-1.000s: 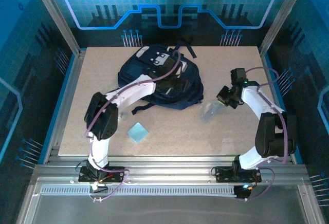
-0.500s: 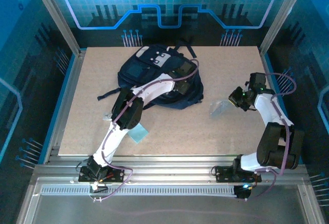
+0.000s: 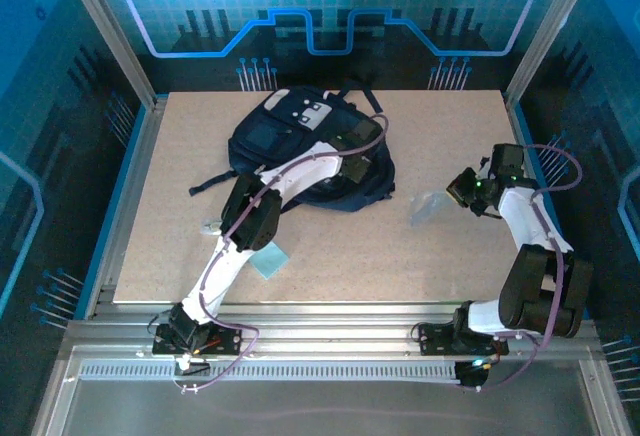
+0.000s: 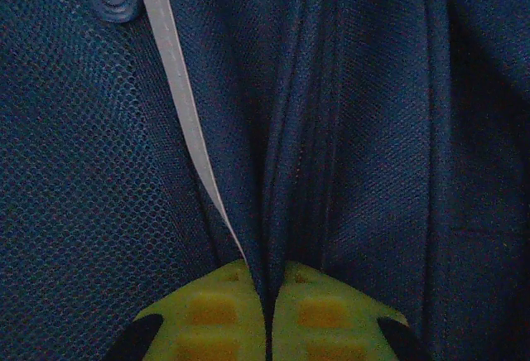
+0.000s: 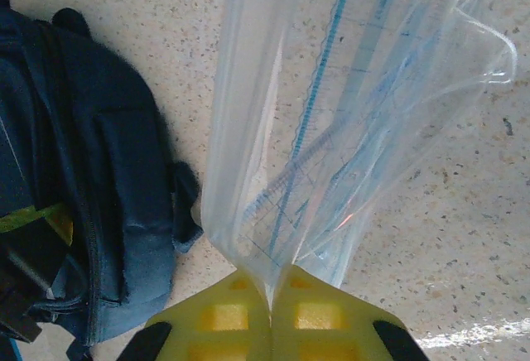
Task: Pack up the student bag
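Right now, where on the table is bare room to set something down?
Bare: the near middle of the table, between the blue square and the right arm's base; also the far right corner, beyond the clear pouch. Crowded: far left-centre, where the student bag and left arm lie.

Dark navy student bag (image 3: 268, 141) with grey patches lies flat, straps splayed.

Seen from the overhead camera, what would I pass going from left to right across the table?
student bag → clear plastic pouch → right gripper, which pinches the pouch's end.
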